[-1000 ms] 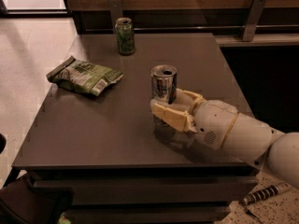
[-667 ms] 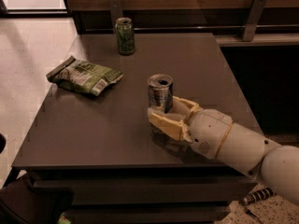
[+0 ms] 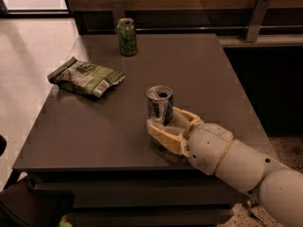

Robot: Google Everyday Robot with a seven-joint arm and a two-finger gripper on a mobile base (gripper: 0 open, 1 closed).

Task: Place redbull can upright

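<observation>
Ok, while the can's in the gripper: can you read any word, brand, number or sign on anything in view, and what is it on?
No text can be quoted.
redbull can, upright in the gripper near the front of the table: markings too blurred to read.
green can at the back: print too blurred to read.
snack bag on the left: pale label patch, unreadable.
No other signs or numbers show.

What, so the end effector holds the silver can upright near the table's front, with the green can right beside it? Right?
No: the camera view shows the green can at the table's far edge. The end effector holds the redbull can upright near the front.
</observation>
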